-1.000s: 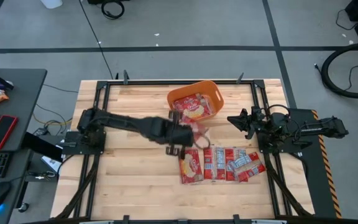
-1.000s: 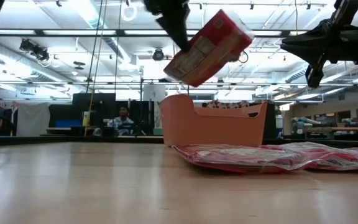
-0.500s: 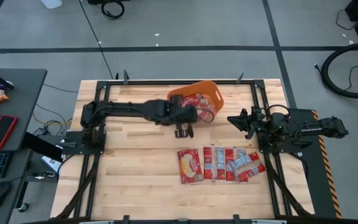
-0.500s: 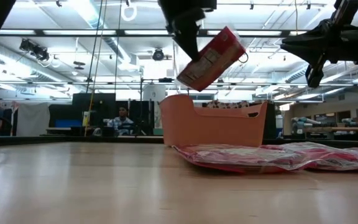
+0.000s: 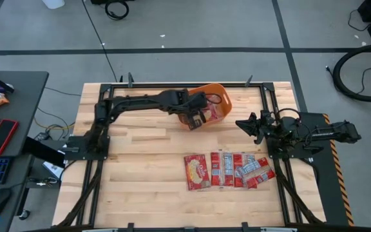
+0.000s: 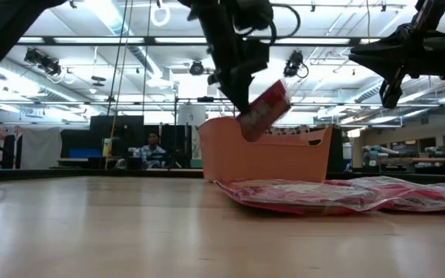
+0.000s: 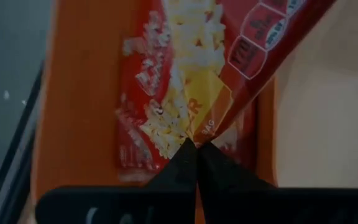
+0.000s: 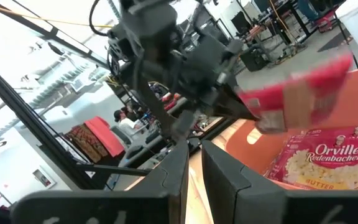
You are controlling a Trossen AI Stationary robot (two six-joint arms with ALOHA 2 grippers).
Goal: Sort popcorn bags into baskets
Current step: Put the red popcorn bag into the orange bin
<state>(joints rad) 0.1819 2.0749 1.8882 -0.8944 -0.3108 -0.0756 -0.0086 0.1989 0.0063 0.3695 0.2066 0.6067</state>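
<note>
Left arm spans over table to orange basket, blocking basket mouth; packet row occupies front right; front left free.

The orange plastic tub sits at the table's far edge. A flat red popcorn packet hangs above it. A row of flat red packets lies nearer, right of centre.

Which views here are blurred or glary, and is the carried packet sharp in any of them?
Left wrist view: the held popcorn bag is soft, too close for focus. Right wrist view: that bag is smeared by motion, while print on the bag lying in the orange tub reads clearly. Low view: bright ceiling lights silhouette the arms. High view: even light, sharp, though the bag is small.
</note>
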